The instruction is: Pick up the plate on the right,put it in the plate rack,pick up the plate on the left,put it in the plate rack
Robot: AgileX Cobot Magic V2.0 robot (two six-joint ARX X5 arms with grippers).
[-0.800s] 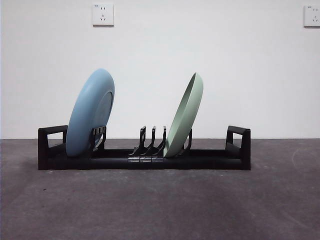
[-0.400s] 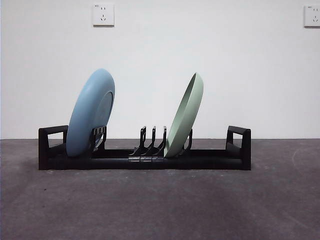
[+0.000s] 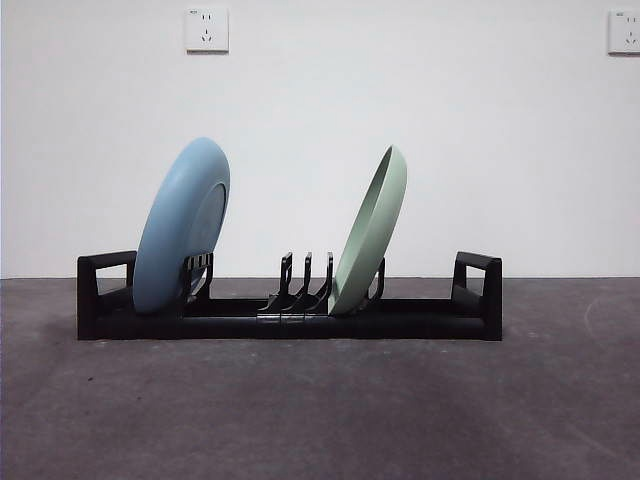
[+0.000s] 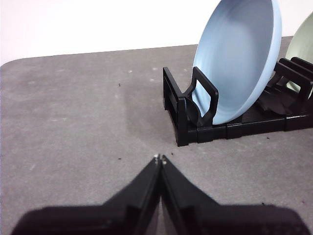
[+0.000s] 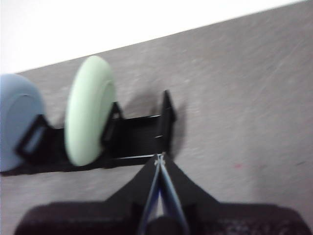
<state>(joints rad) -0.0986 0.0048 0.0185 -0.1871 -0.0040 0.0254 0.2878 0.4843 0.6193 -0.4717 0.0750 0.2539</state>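
The long black plate rack [image 3: 290, 318] stands across the middle of the grey table. A light blue plate [image 3: 182, 226] leans upright in its left end, and a pale green plate [image 3: 371, 232] leans among the prongs right of centre. Neither arm appears in the front view. My left gripper [image 4: 160, 158] is shut and empty, hovering over bare table off the rack's [image 4: 195, 115] left end, near the blue plate [image 4: 239, 56]. My right gripper [image 5: 159, 159] is shut and empty, raised over the table in front of the rack's [image 5: 142, 134] right end, with the green plate [image 5: 89, 108] beyond it.
A white wall with two power sockets [image 3: 206, 30] rises behind the table. Grey tabletop [image 3: 320, 410] stretches in front of the rack and to both sides of it.
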